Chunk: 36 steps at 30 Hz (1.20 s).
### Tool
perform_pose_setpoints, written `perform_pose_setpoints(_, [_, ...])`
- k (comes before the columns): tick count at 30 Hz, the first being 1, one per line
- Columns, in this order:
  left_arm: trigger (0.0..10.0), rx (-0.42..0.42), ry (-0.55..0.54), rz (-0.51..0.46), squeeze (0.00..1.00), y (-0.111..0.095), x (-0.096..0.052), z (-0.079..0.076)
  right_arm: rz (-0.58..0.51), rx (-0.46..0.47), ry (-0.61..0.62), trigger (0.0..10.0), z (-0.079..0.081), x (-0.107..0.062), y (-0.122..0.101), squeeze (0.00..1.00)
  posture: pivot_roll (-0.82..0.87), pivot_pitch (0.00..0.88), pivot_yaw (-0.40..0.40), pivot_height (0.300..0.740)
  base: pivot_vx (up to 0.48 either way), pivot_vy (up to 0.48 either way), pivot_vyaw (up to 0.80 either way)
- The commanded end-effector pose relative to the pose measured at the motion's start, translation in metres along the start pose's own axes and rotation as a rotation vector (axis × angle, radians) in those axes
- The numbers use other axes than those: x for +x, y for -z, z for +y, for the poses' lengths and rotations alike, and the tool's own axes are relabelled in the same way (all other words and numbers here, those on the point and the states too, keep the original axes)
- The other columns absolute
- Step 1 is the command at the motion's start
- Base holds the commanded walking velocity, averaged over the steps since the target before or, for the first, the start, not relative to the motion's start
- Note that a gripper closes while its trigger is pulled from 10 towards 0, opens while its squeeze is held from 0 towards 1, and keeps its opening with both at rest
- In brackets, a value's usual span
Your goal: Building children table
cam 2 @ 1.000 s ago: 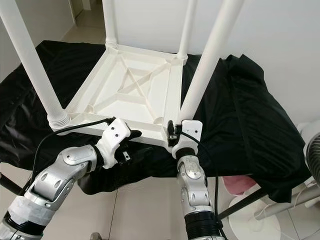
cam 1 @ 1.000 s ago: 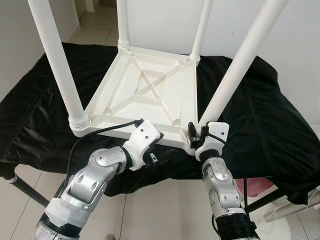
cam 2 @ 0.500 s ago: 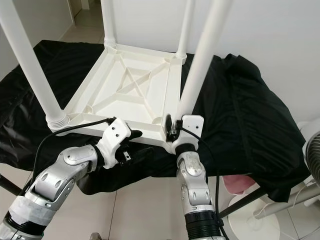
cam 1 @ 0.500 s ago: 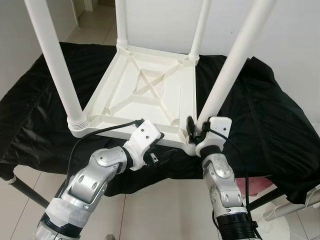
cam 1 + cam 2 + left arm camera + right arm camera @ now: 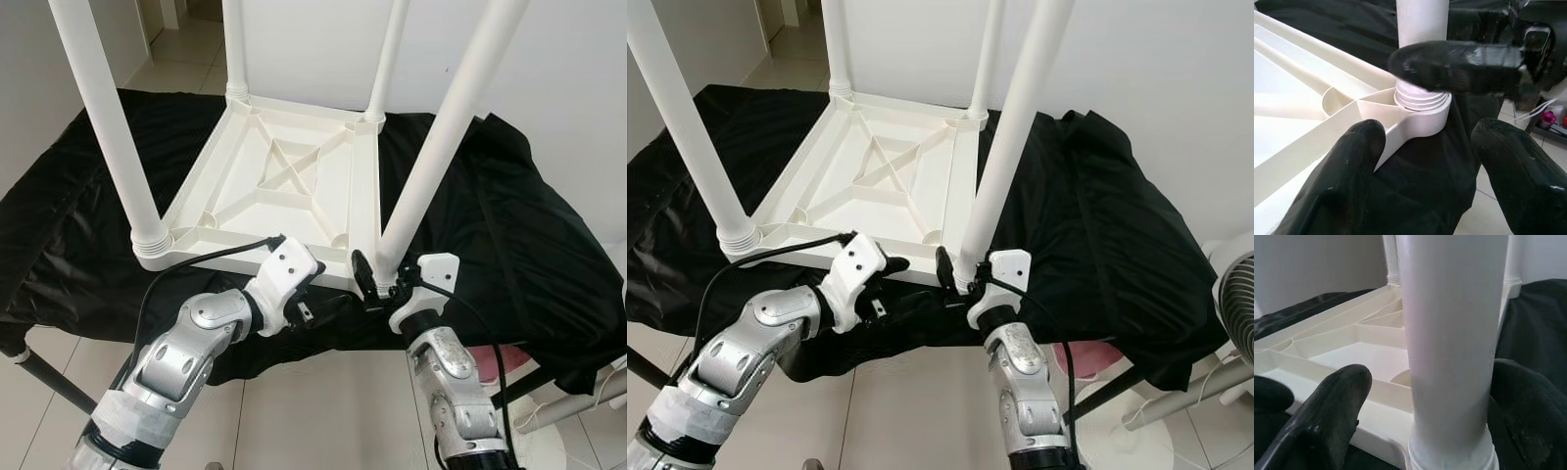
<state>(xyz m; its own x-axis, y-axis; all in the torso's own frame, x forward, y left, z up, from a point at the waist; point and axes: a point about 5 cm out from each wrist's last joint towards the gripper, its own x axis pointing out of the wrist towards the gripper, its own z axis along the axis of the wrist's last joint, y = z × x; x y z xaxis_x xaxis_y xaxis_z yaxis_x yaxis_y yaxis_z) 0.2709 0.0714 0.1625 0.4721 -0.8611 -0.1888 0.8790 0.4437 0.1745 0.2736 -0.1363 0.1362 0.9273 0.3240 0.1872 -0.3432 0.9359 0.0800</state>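
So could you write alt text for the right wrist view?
A thick white table leg stands upright between the right end effector's two black fingers, screwed into the corner of an upturned white tabletop on black cloth.
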Motion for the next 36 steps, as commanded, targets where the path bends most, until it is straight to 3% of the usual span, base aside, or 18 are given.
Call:
perform_pose_setpoints(1, [10.0,-0.011,0.019,0.009,0.00,0.002,0.000,-0.004,0.010,-0.004,-0.062,10.0,-0.007,0.000,-0.001,0.00,-0.01,0.027,-0.065,0.740,0.000,0.000,0.00])
perform_pose_setpoints(11, [10.0,-0.009,0.021,0.012,0.00,0.001,0.000,-0.003,0.072,-0.099,-0.241,10.0,-0.033,0.021,-0.003,0.00,0.00,0.025,-0.059,0.740,0.000,0.000,0.00])
perform_pose_setpoints(12, [10.0,-0.009,0.019,0.011,0.00,0.001,0.000,-0.003,0.088,-0.126,-0.279,10.0,-0.033,0.028,-0.001,0.00,0.00,0.024,-0.057,0.740,0.000,0.000,0.00])
perform_pose_setpoints(22, [10.0,-0.006,0.013,0.010,0.00,0.000,0.000,-0.002,0.151,-0.150,-0.402,10.0,-0.026,0.046,0.009,0.00,0.01,0.025,-0.053,0.740,0.000,0.000,0.00])
perform_pose_setpoints(23, [10.0,-0.004,0.011,0.009,0.00,-0.001,0.001,-0.002,0.164,-0.149,-0.420,0.0,-0.025,0.049,0.012,0.00,0.02,0.028,-0.054,0.740,0.000,0.000,0.00])
perform_pose_setpoints(36, [10.0,0.007,-0.004,0.006,0.00,-0.003,0.003,-0.002,0.202,-0.118,-0.429,0.0,-0.036,0.048,0.022,0.00,0.06,0.034,-0.077,0.740,0.000,0.000,0.00])
